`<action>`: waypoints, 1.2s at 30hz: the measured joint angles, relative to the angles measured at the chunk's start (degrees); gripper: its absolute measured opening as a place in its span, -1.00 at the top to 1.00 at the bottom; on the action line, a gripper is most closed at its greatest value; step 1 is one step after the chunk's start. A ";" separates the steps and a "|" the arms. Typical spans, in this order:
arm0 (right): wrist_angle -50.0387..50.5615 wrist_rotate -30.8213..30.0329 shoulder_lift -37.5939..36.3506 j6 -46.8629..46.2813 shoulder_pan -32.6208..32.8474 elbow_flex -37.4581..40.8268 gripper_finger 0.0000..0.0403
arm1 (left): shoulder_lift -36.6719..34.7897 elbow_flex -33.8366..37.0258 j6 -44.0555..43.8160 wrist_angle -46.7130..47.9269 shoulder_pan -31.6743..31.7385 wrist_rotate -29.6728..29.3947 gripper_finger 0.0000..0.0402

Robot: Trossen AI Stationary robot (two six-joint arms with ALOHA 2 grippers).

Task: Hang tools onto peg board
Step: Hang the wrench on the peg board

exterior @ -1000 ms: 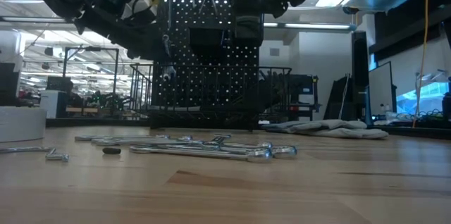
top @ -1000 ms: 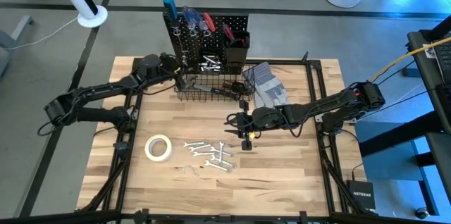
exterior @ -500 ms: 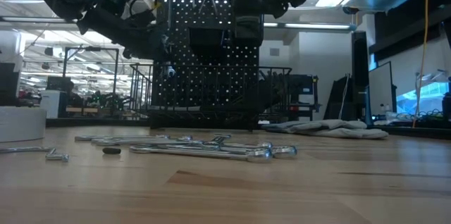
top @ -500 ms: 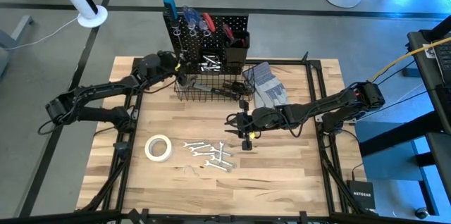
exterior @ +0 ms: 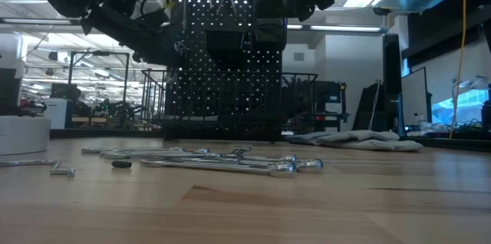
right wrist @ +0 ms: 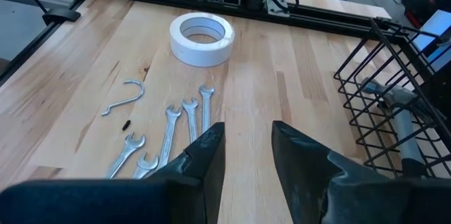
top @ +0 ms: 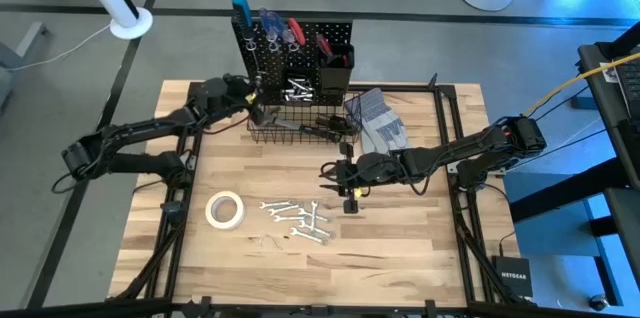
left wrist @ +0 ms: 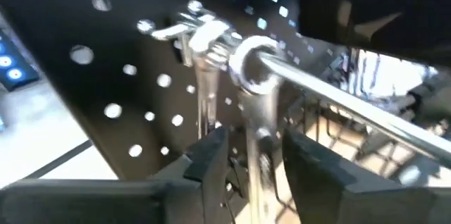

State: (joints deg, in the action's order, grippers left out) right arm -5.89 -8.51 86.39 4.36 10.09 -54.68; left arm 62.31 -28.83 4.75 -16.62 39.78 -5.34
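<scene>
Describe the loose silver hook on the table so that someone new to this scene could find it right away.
Start at the white tape roll on the wooden table, toward the left arm's side. Just nearer the table's front edge, beside the cluster of silver wrenches, lies the loose hook. Unlike the straight, open-ended wrenches next to it, it is a thin bent wire with a curled end.

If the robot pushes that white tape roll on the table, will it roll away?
Probably not. The white tape roll lies flat on the wooden table, so it would likely slide. It looks light, being hollow in the middle. Tipped onto its round edge, it could roll.
</scene>
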 joint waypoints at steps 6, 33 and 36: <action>0.04 0.00 0.02 0.00 0.02 0.00 0.39 | -7.21 -2.03 3.47 12.17 -1.57 0.11 0.27; 0.00 0.61 0.01 -2.92 0.02 0.00 0.39 | -24.57 -3.33 -8.24 38.67 -40.94 0.30 0.26; 0.05 0.92 0.02 -5.67 0.07 -0.02 0.39 | -22.69 -3.33 -10.48 38.20 -46.72 -2.86 0.26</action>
State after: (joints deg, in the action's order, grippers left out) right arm -5.84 -7.59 86.41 -1.31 10.15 -54.70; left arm 39.61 -32.16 -5.73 21.58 -6.95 -8.20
